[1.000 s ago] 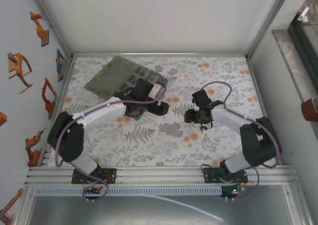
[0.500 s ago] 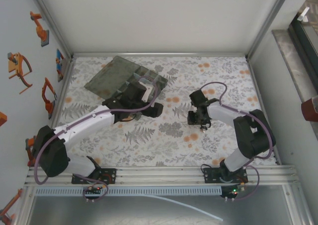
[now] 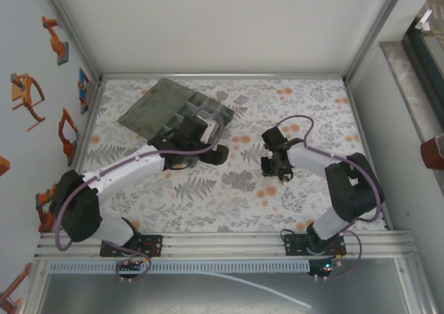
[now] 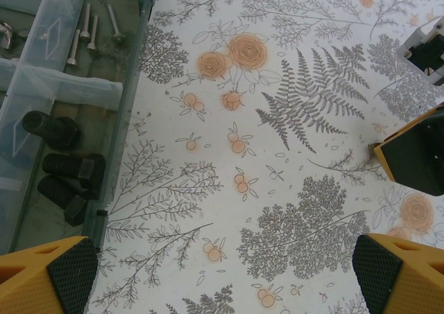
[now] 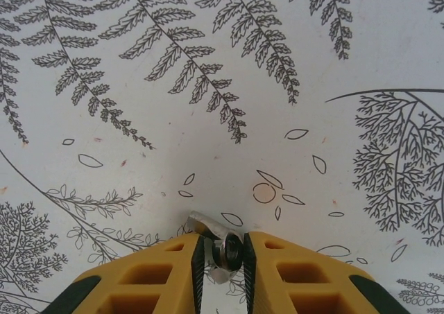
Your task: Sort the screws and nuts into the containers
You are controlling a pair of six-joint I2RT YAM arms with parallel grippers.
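- Comparing the top view with a second ago, you will find the right gripper (image 3: pixel 272 166) has hardly moved across the frame. It now sits right of centre on the floral table cover (image 3: pixel 229 189).
- Your right gripper's yellow fingers (image 5: pixel 277 276) are pressed in from both sides on a small ring-shaped nut (image 5: pixel 227 250) at the bottom centre of the right wrist view. The nut stands on edge between them. I cannot tell whether it touches the cover.
- Your left arm's elbow has swung toward the lower left of the top view since a second ago. The left gripper (image 3: pixel 214 154) remains left of centre, just beside the organiser box (image 3: pixel 208 110).
- Your left gripper is spread wide and holds nothing. Its black pads (image 4: pixel 69 276) sit in the two lower corners of the left wrist view.
- The organiser box lies along the left edge of that view, with black screws (image 4: pixel 66 168) in one compartment and silvery screws (image 4: pixel 89 30) in the compartment above it.
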